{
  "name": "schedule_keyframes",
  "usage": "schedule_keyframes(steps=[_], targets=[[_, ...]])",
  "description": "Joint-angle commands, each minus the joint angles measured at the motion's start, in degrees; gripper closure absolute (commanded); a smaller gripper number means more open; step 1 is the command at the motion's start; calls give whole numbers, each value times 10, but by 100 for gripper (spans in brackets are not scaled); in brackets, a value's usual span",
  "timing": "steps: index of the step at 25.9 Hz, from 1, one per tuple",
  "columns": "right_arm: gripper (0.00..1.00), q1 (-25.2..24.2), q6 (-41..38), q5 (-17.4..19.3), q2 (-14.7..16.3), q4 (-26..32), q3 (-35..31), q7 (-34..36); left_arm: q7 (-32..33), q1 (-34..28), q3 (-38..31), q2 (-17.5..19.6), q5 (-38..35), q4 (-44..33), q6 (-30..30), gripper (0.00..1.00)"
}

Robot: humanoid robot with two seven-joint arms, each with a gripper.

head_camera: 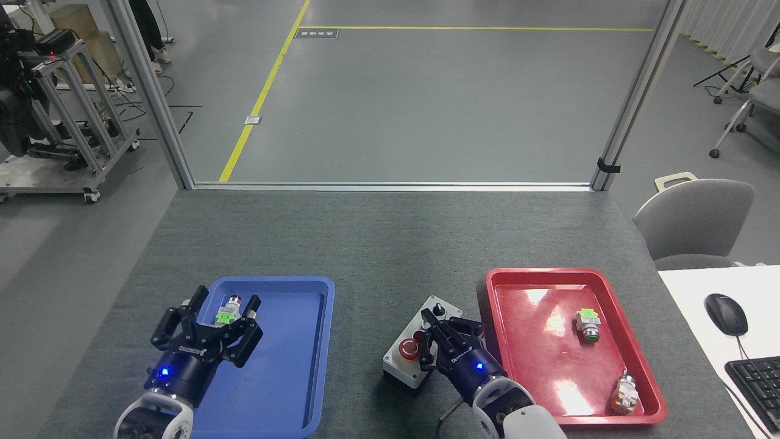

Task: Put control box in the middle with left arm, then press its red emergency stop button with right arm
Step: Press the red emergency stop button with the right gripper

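Note:
The light-grey control box (397, 364) with its black base stands on the middle (372, 286), the dark felt strip between the two trays. Its red emergency stop button (409, 349) shows at the near left end of the top. My right gripper (434, 322) hangs over the box's top with its fingers drawn together, just right of the red button and hiding the other buttons. My left gripper (226, 300) is open over the far left corner of the blue tray (286, 378), its fingers either side of a small push-button part (227, 311).
The red tray (536, 275) on the right holds two small push-button parts (587, 324) (624, 396). A white desk (688, 286) with a mouse (726, 313) and keyboard (755, 384) adjoins the table's right side, with a grey chair (694, 219) behind it.

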State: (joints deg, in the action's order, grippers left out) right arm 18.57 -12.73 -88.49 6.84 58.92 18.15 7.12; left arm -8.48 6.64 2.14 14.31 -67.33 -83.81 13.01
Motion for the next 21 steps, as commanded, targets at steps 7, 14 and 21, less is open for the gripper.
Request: schedule_keyframes(steps=[7, 14, 21], targets=[[100, 4, -1, 0, -13, -3, 4, 5, 0, 50, -36, 0, 29, 52, -36, 1], [100, 2, -1, -2, -17, -13, 33, 5, 0, 51, -36, -45, 31, 48, -68, 1], [100, 5, 0, -3, -24, -69, 44, 4, 1, 47, -35, -41, 29, 49, -68, 1]])
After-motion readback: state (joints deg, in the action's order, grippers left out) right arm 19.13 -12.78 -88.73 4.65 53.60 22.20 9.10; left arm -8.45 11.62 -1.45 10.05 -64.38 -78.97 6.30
